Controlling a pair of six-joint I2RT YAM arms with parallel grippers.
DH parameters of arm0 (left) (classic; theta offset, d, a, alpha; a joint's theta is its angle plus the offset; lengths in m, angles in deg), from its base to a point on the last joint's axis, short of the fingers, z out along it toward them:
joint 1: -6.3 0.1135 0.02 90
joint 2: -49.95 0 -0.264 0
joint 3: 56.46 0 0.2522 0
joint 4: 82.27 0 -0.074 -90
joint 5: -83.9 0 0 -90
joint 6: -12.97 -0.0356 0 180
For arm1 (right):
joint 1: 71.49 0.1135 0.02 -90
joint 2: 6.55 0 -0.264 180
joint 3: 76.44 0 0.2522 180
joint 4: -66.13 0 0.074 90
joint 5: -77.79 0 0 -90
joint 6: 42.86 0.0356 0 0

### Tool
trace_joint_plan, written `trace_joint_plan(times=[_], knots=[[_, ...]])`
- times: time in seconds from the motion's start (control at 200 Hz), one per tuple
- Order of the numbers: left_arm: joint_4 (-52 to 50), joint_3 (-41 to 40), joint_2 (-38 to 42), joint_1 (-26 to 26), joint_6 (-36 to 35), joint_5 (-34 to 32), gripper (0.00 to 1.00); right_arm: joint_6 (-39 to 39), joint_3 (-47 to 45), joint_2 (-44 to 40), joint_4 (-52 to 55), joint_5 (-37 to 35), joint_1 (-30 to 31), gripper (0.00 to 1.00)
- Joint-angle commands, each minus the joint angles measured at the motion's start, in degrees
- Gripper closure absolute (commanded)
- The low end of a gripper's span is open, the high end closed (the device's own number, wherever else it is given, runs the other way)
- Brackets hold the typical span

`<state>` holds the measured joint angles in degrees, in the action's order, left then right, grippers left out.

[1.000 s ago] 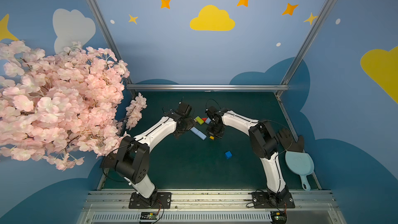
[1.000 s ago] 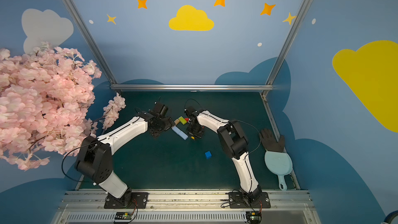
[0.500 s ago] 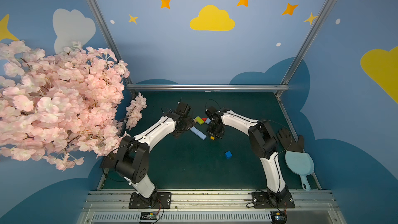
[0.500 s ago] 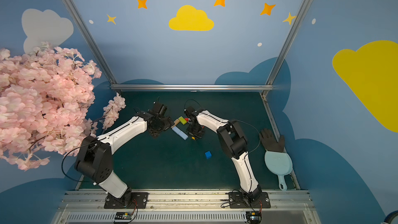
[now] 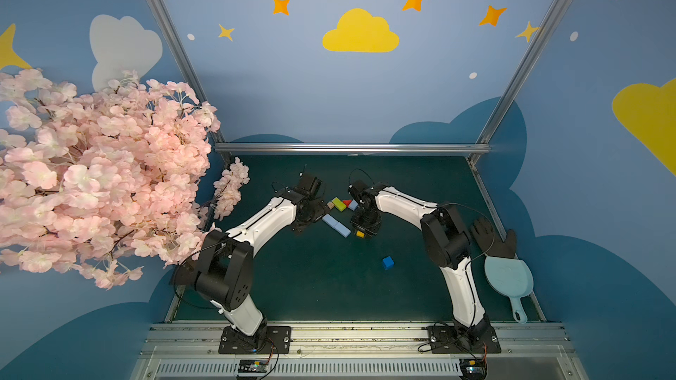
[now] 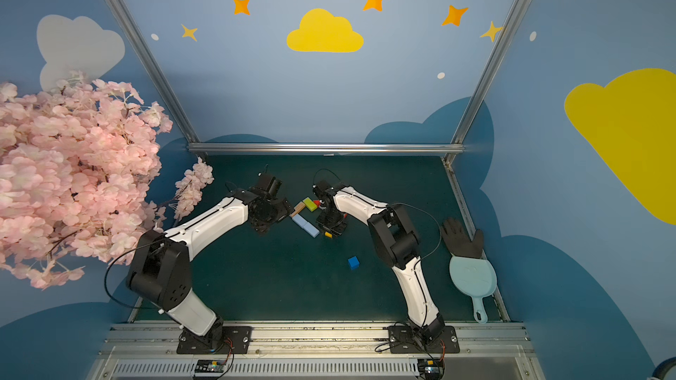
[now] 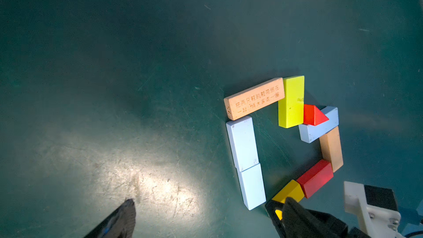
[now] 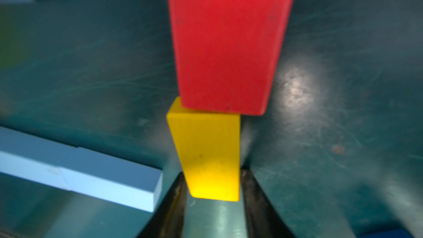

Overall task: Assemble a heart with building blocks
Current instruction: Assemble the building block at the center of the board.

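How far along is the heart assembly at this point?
Done: nine blocks form the outline, red triangle at the notch. In hand: right pincer straddles the yellow bar lying against the red bar, jaws slightly apart. Remaining: the dark blue cube sits apart on the mat; the tip is unfilled.

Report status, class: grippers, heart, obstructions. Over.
Left gripper open, empty. Right gripper open astride yellow block. Heart lacks tip; blue cube lies apart. Right gripper crowds the tip gap.
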<state>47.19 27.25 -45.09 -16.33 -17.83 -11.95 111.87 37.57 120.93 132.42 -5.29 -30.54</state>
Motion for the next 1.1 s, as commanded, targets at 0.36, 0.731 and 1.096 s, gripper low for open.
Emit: trace_joint_plan(times=[0.36,0.731,1.096], knots=[[-0.58,-0.97,0.29,0.66,-1.19,1.01,0.0,1.16,-2.23,2.0,3.7,-2.19,-0.32,0.12],[1.86,-2.58,1.93,0.65,-2.01,2.77,0.0,0.03,-4.84,-4.81,3.3,-9.05,-0.26,0.15],[2.06,-4.77,3.95,0.66,-1.5,1.91,0.0,-1.51,-1.15,-1.54,2.62,-8.91,-1.79,0.2]])
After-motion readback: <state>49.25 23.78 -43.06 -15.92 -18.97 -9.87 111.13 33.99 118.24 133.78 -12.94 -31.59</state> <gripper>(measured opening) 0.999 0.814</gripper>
